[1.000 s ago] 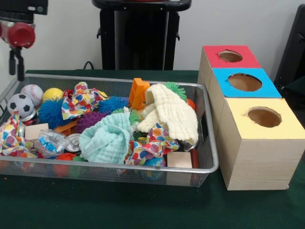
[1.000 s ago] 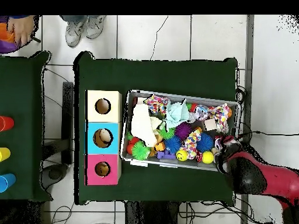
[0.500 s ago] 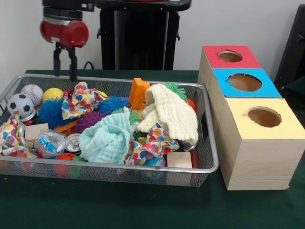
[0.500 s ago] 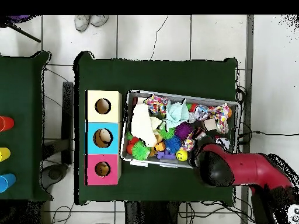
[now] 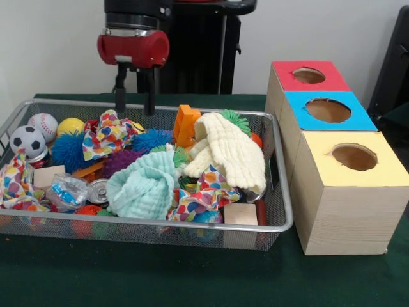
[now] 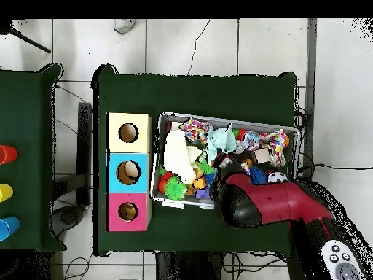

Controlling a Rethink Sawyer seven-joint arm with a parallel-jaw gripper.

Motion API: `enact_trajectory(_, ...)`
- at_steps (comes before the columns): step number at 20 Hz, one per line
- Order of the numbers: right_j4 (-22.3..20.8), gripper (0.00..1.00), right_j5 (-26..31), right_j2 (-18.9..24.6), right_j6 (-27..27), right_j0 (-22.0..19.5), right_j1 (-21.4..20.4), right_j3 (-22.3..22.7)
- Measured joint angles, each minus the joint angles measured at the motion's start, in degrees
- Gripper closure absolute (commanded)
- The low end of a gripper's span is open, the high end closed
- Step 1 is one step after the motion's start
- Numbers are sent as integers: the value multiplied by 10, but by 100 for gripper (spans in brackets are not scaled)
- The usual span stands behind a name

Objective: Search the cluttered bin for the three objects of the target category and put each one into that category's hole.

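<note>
A wire bin [image 5: 278, 211] full of toys and cloths is sitting on a green table [image 5: 192, 281]. The red and black arm is hanging over the bin's far edge, and its pincer [image 5: 135, 91] is pointing down at a slant with its two black fingers [image 5: 119, 89] spread apart, gripping nothing.

Just below the pincer's tips a spotted cloth [image 5: 108, 135] is lying, with a blue spiky ball [image 5: 150, 139] beside it. Further left of the pincer, a yellow ball [image 5: 69, 126], a baseball [image 5: 43, 125] and a soccer ball [image 5: 27, 141] are crowding the bin's corner. To the pincer's right an orange block [image 5: 186, 123] is standing upright, and past it a cream cloth [image 5: 233, 153] is draping over the pile. Nearer the front, well below the pincer, a mint cloth [image 5: 144, 185] is bunching up.

Well off to the pincer's right, outside the bin, three boxes are standing in a row, each with a round hole on top: red [image 5: 308, 75], blue [image 5: 328, 110] and yellow [image 5: 353, 157].

In the overhead view the arm [image 6: 273, 206] is covering part of the bin.
</note>
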Motion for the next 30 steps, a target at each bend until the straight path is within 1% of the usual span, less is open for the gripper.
enact_trajectory(3,8,0,-7,-1,0,16,2,0)
enact_trajectory(7,21,0,-7,-1,0,23,10,0)
enact_trajectory(10,36,0,-8,-3,0,29,29,-1)
enact_trajectory(14,45,0,-13,-7,0,39,51,-6)
enact_trajectory(19,59,0,-33,-8,0,48,94,-12)
enact_trajectory(23,59,0,-68,-13,0,51,140,-20)
enact_trajectory(24,59,0,-82,-18,0,54,156,-25)
enact_trajectory(25,59,0,-87,-20,0,55,163,-27)
enact_trajectory(26,59,0,-102,-29,0,60,186,-37)
enact_trajectory(29,59,0,-117,-37,0,64,206,-48)
enact_trajectory(30,60,0,-141,-45,0,67,218,-60)
